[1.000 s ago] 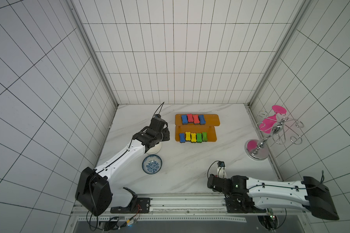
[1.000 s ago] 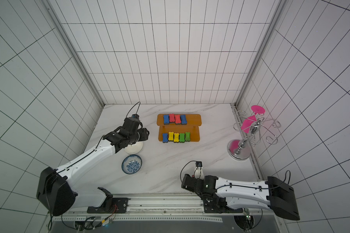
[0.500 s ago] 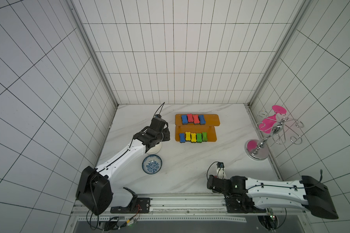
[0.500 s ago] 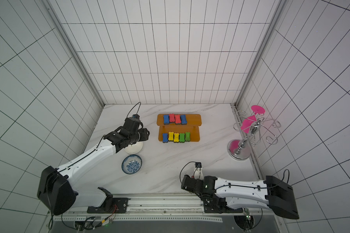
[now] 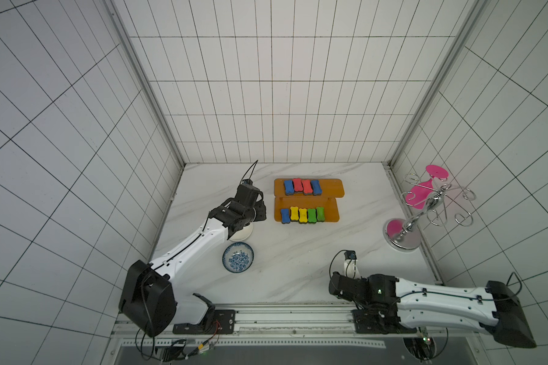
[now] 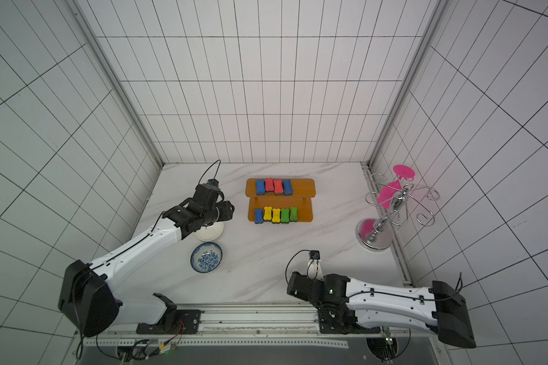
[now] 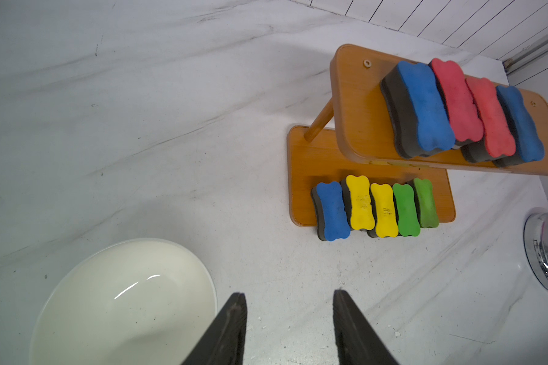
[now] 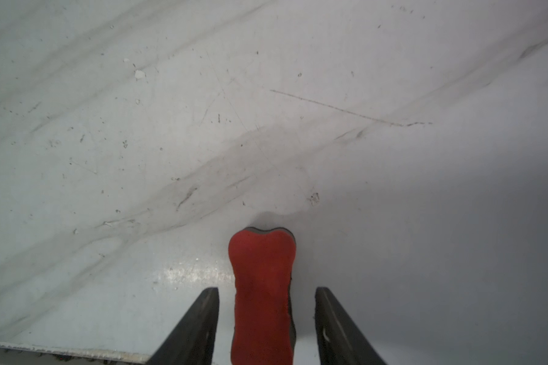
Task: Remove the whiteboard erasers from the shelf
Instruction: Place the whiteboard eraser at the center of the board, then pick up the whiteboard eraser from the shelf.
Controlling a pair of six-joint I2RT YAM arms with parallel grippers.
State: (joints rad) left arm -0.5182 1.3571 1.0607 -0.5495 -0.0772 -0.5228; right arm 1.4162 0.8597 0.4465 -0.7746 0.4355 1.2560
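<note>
The orange shelf [image 5: 331, 188] [image 6: 304, 188] [image 7: 358, 104] stands at the back middle of the table. Its upper tier carries a row of blue and red whiteboard erasers [image 5: 301, 187] [image 7: 424, 107]. On the lower tier lie blue, yellow and green ones [image 5: 302, 215] [image 7: 383, 208]. My left gripper [image 5: 260, 211] [image 7: 288, 295] hovers open and empty left of the shelf, above a white bowl's rim. My right gripper [image 5: 334, 286] [image 8: 267, 288] is low at the table's front. It stands open around a red eraser [image 8: 261, 284] lying on the table, with a gap on both sides.
A white bowl [image 5: 244, 235] [image 7: 124, 300] sits under the left wrist, with a blue patterned dish [image 5: 238, 256] in front of it. A chrome rack with pink discs [image 5: 424, 205] stands at the right wall. The table's front edge [image 8: 60, 349] runs close behind the right gripper.
The right gripper's jaws have opened off the red eraser, which now rests on the table. The left arm has barely shifted.
</note>
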